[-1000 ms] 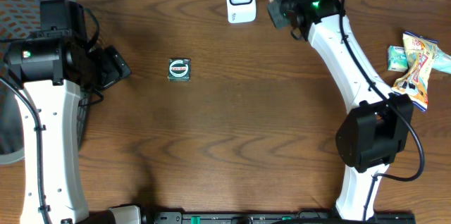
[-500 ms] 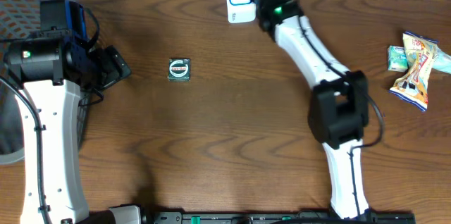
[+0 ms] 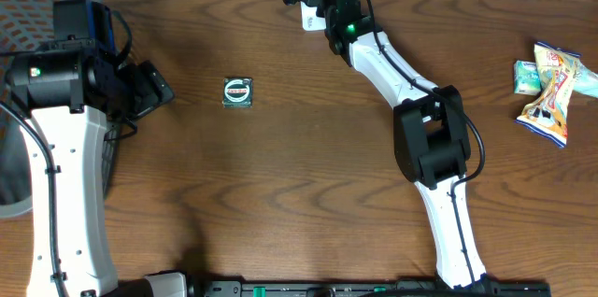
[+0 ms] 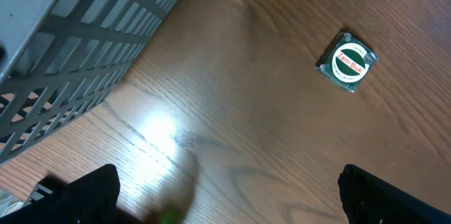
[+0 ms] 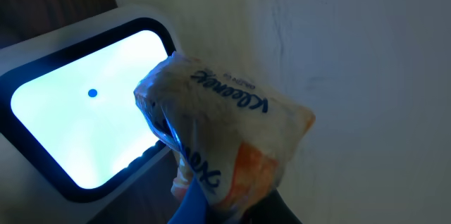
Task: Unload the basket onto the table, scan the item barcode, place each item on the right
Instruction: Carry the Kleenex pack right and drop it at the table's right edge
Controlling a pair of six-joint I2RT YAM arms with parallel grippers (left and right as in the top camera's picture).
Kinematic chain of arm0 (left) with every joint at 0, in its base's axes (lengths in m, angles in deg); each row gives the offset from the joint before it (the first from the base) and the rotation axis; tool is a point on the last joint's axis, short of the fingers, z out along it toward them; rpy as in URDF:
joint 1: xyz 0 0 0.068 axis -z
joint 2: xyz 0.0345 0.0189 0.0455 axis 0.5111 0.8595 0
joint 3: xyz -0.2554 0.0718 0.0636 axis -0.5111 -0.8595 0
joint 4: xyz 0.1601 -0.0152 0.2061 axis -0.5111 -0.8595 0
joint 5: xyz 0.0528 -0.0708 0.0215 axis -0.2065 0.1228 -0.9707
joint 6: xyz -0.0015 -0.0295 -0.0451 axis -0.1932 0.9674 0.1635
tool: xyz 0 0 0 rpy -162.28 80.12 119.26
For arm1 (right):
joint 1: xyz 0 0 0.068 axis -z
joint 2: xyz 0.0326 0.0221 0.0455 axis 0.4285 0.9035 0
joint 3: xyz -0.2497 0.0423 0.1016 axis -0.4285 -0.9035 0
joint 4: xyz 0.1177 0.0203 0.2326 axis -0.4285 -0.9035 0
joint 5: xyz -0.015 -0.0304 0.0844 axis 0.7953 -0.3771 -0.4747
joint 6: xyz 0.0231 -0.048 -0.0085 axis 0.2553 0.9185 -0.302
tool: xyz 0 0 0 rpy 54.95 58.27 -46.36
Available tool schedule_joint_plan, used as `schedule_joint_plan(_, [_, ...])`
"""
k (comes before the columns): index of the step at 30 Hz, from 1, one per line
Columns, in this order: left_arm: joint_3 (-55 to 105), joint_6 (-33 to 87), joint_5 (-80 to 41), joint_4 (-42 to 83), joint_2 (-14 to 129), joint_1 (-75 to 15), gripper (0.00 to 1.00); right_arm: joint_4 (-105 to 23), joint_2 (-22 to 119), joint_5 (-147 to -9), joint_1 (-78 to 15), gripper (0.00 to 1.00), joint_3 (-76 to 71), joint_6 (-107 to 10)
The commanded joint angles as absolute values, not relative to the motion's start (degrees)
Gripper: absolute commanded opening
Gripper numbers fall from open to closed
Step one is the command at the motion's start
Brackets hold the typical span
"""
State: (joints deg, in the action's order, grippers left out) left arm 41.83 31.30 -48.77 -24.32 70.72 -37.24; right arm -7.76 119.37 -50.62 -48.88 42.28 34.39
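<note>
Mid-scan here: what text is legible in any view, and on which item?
"Kleenex": upside down on the tissue pack, in front of the scanner.
"Zam-Buk": on the small square green pack.
Small print beside "Kleenex": too blurred to read.
Snack packets: print too small to read.

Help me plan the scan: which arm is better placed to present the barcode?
Right. The right tool is shut on the crinkly plastic Kleenex tissue pack facing the glowing white scanner; the left tool hangs open and empty beside the grey mesh basket.
</note>
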Motion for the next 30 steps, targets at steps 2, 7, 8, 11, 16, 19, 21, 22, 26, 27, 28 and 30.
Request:
schedule_joint_plan(2, [41.6,31.6,-49.1,-24.5,71.1,-37.4,0.98,-9.2,116.7,-50.1,-49.4,0.01,43.2,24.6])
schedule_joint_plan(7, [41.6,31.6,-49.1,-24.5,71.1,-37.4,0.98,-14.1,111.7,-50.6,-47.9,0.01,43.2,16.2])
schedule_joint_plan(8, [41.6,31.6,-49.1,-24.5,71.1,-37.4,0.98,-15.4,110.6,-50.6,-47.3,0.01,43.2,13.7])
schedule_joint_plan(11, [41.6,31.6,-49.1,-24.5,71.1,-37.4,0.98,-21.8,107.0,-50.3,-43.9,0.01,43.2,5.4])
schedule_joint_plan(16, [41.6,31.6,-49.1,-24.5,71.1,-37.4,0.98,-37.2,103.6,-47.0,-34.9,0.01,43.2,-5.3])
schedule_joint_plan(19, [41.6,31.6,-49.1,-24.5,71.1,-37.4,0.98,-46.6,103.6,-43.0,-29.3,0.01,43.1,-8.8])
schedule_joint_plan(21, [41.6,31.6,-49.1,-24.5,71.1,-37.4,0.97,-52.5,103.8,-43.5,-25.9,0.01,43.1,-10.9])
schedule_joint_plan(22, [41.6,31.6,-49.1,-24.5,71.1,-37.4,0.98,-54.6,103.8,-43.7,-24.4,0.04,43.0,-12.6])
schedule_joint_plan(26, [41.6,31.6,-49.1,-24.5,71.1,-37.4,0.98,-60.9,103.9,-47.5,-18.9,0.47,43.0,-17.8])
schedule_joint_plan(27, [41.6,31.6,-49.1,-24.5,71.1,-37.4,0.98,-61.8,103.9,-49.2,-18.0,0.56,43.0,-18.1])
schedule_joint_plan(28, [41.6,31.6,-49.1,-24.5,71.1,-37.4,0.98,-62.9,103.9,-51.5,-17.1,0.63,43.0,-18.1])
schedule_joint_plan(30, [41.6,31.6,-49.1,-24.5,71.1,-37.4,0.98,-64.8,103.9,-55.3,-15.7,0.77,43.0,-18.9])
